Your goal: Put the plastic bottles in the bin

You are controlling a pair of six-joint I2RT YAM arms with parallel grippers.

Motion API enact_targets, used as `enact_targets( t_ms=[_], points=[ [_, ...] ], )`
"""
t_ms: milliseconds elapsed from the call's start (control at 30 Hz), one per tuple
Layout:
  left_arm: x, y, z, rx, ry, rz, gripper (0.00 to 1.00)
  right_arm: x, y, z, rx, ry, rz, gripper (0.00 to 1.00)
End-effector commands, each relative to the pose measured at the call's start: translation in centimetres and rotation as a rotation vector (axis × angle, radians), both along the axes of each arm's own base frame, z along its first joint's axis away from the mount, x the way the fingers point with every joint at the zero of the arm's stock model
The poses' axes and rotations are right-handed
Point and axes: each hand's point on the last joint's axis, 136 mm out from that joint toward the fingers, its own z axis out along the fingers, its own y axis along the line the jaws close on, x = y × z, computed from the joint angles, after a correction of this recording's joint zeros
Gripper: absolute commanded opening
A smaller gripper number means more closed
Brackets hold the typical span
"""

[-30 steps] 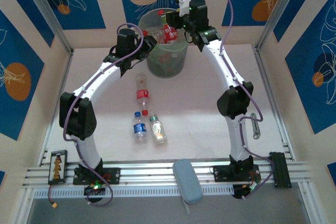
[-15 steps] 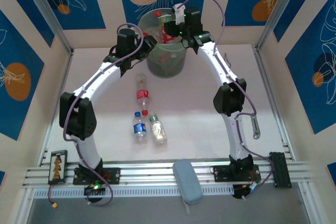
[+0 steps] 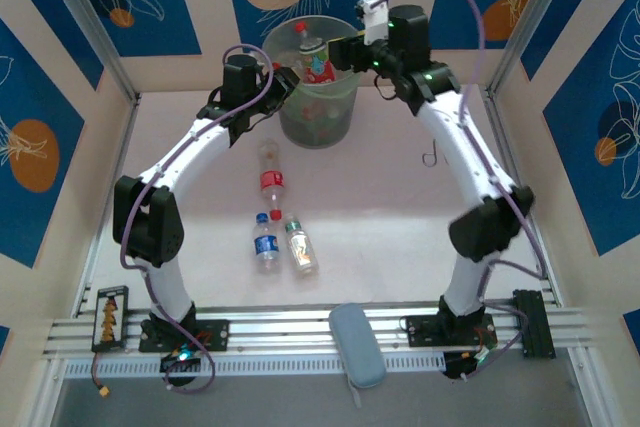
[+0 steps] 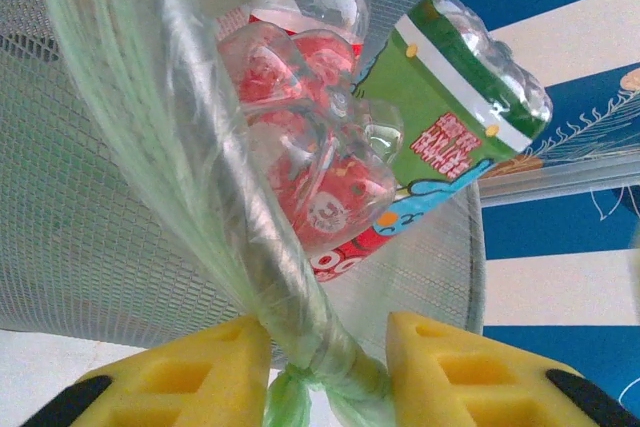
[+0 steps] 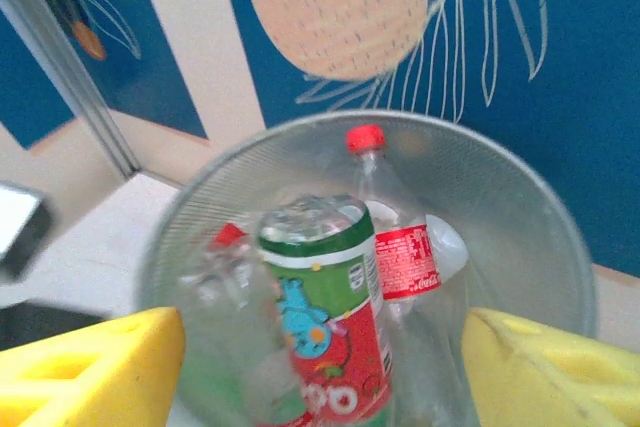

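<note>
The translucent grey-green round plastic bin [image 3: 320, 125] stands at the far side of the white table [image 3: 400, 217], holding a clear green-and-red-labelled bottle [image 5: 320, 317], a red-capped red-labelled bottle [image 5: 397, 247] and others too blurred behind its film to count. The left gripper [image 4: 328, 335] sits narrow around the bin's bunched rim film, and whether it grips is unclear; the right gripper [image 5: 325, 337] gapes wide above the bin. A red-labelled table bottle [image 3: 271, 175], a blue-labelled bottle [image 3: 265, 244] and a pale-labelled bottle [image 3: 301, 247] lie nearer the arms

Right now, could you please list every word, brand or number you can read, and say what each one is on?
"oo": white letters, part of a word, on the green-and-red labelled bottle in the bin.
Red-labelled bottle: white script, too blurred to read.
Blue-labelled bottle on the table: label too small to read.
</note>
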Motion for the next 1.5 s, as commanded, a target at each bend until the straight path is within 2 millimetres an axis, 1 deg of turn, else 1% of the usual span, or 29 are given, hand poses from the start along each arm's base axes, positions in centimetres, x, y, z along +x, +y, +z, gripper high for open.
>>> enact_targets(
  t_ms=[0,133,200,233,333,467,533,633,733,800,933,1033,1167,1300,1367,1467],
  points=[
    [-1.1,-0.7,-0.3,0.016,0.008,-0.035,0.42,-3.6,0.1,-1.6,0.022,0.069,0.034,0.75],
    [-1.3,-0.4,0.4,0.015,-0.006,-0.036,0.48,-8.2,-0.5,-4.7,0.008,0.153,0.052,0.76],
    [-1.5,0.0,0.9,0.01,-0.02,-0.031,0.53,-10.3,-0.9,-6.8,-0.003,0.208,0.051,0.76],
    [-1.6,0.1,1.1,0.006,-0.024,-0.03,0.55,-11.2,-1.1,-7.4,-0.006,0.223,0.048,0.76],
    [-1.8,0.2,2.0,-0.006,-0.043,-0.035,0.61,-13.7,-1.8,-10.6,-0.032,0.311,0.026,0.76],
    [-2.3,1.1,3.5,-0.017,-0.078,-0.026,0.64,-16.7,-1.9,-15.3,-0.079,0.445,0.01,0.76],
    [-2.6,1.7,4.3,-0.022,-0.094,-0.02,0.65,-17.9,-1.4,-17.4,-0.099,0.507,0.008,0.76],
    [-3.1,2.5,5.3,-0.02,-0.117,-0.012,0.66,-19.5,0.1,-20.4,-0.142,0.582,0.02,0.76],
    [-3.8,3.2,5.8,-0.009,-0.126,-0.014,0.66,-21.1,2.5,-23.5,-0.215,0.655,0.055,0.76],
    [-4.4,3.9,5.7,0.006,-0.126,-0.007,0.67,-21.9,4.0,-25.3,-0.266,0.69,0.072,0.77],
    [-5.6,6.0,4.9,0.037,-0.114,0.022,0.68,-23.0,6.2,-27.9,-0.327,0.771,0.08,0.79],
    [-6.9,7.8,3.7,0.085,-0.093,0.037,0.69,-24.1,7.5,-29.7,-0.4,0.808,0.088,0.85],
    [-9.1,10.1,1.2,0.138,-0.035,0.046,0.7,-25.5,8.7,-32.1,-0.499,0.868,0.123,0.88],
    [-11.8,11.8,-1.4,0.227,0.032,0.033,0.73,-27.1,10.0,-33.9,-0.52,0.931,0.186,0.88],
    [-13.1,12.5,-2.4,0.259,0.058,0.036,0.74,-27.5,10.2,-34.8,-0.522,0.956,0.202,0.87],
    [-15.1,13.0,-3.7,0.281,0.093,0.024,0.75,-27.6,10.1,-35.8,-0.543,0.979,0.21,0.87]
  ],
)
